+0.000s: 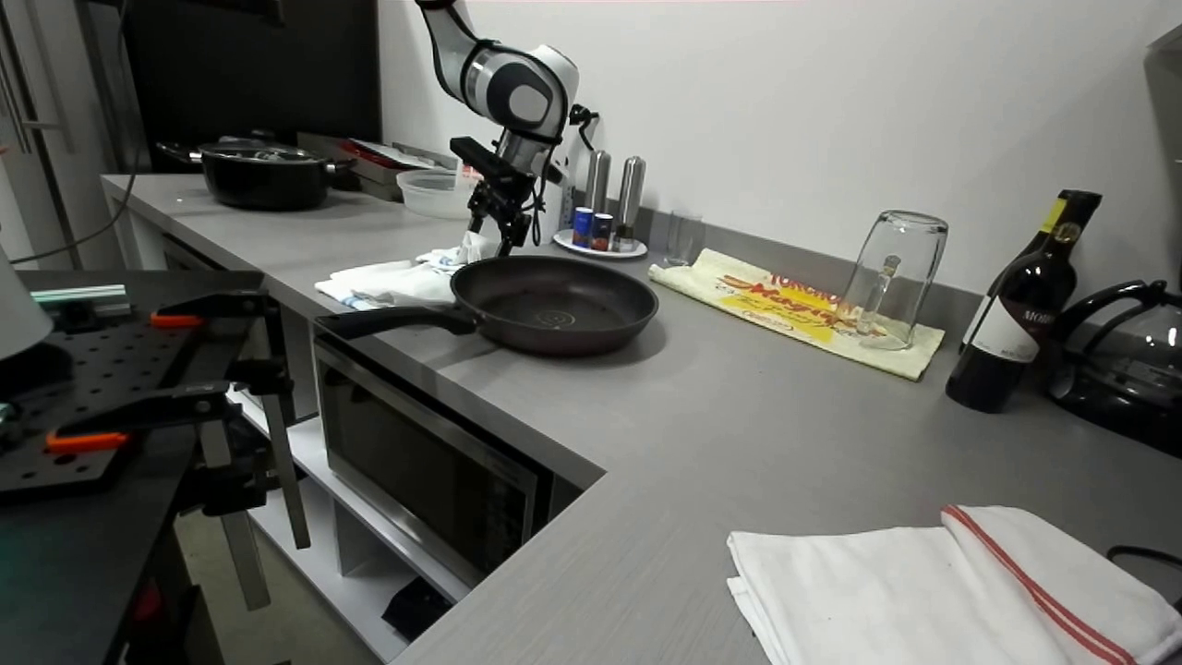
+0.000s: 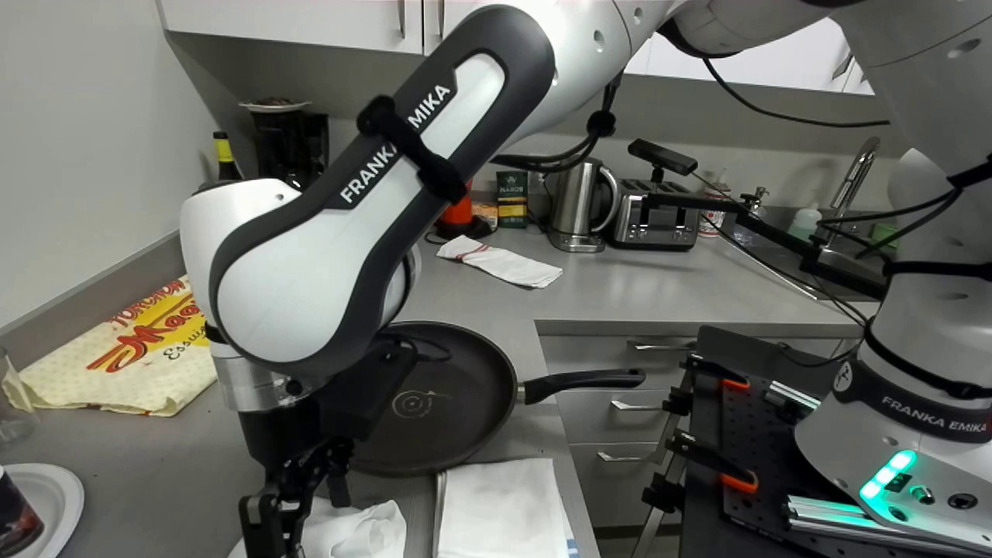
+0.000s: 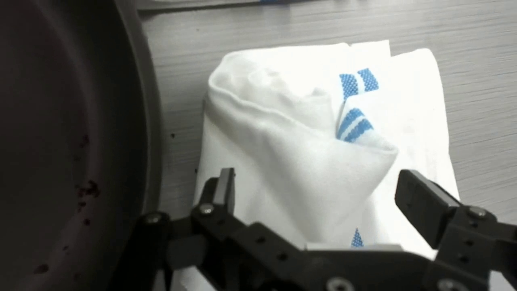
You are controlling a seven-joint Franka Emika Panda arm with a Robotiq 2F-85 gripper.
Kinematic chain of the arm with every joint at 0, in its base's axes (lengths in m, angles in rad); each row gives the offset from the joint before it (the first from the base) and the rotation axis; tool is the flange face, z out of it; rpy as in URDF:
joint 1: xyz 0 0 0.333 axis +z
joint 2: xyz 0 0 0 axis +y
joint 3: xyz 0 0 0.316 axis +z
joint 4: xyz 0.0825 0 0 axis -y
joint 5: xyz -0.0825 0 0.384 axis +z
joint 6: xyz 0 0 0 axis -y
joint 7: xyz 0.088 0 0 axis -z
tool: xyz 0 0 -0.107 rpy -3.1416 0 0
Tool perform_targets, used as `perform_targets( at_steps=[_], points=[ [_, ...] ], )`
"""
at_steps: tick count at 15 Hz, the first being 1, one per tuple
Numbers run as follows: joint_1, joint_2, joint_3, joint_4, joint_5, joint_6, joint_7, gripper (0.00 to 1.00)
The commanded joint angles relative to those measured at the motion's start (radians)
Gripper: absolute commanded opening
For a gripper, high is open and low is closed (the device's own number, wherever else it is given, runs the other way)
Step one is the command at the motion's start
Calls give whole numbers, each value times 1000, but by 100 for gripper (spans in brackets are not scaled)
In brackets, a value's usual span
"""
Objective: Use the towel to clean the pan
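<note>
The dark frying pan (image 1: pixel 554 300) lies upright on the grey counter and also shows in an exterior view (image 2: pixel 457 387). In the wrist view its inside (image 3: pixel 60 133) holds small dark red specks. A crumpled white towel with blue stripes (image 3: pixel 282 145) lies beside the pan; it shows in an exterior view (image 2: pixel 364 531). A folded white towel (image 2: pixel 504 508) lies next to it, its edge at the top of the wrist view (image 3: pixel 194 4). My gripper (image 3: pixel 317 188) is open above the crumpled towel, one finger on each side of its raised fold, with nothing clamped.
A white plate (image 1: pixel 563 242) with small cans and tall shakers stands near the wall. A yellow cloth (image 1: pixel 739 300) carries an upturned glass pitcher (image 1: pixel 900 268). A wine bottle (image 1: pixel 1011 314), a black pot (image 1: pixel 263 175) and a red-striped towel (image 1: pixel 877 582) also stand or lie on the counter.
</note>
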Motion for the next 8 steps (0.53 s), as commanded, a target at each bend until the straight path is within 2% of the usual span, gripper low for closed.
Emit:
perform_targets(
  at_steps=[1, 5, 7, 8],
  points=[
    [4, 25, 21, 33, 30, -29, 6, 100],
    [3, 34, 37, 27, 54, -32, 8, 100],
    [6, 39, 36, 22, 56, -29, 8, 74],
    [7, 41, 34, 19, 55, -23, 9, 67]
  ],
)
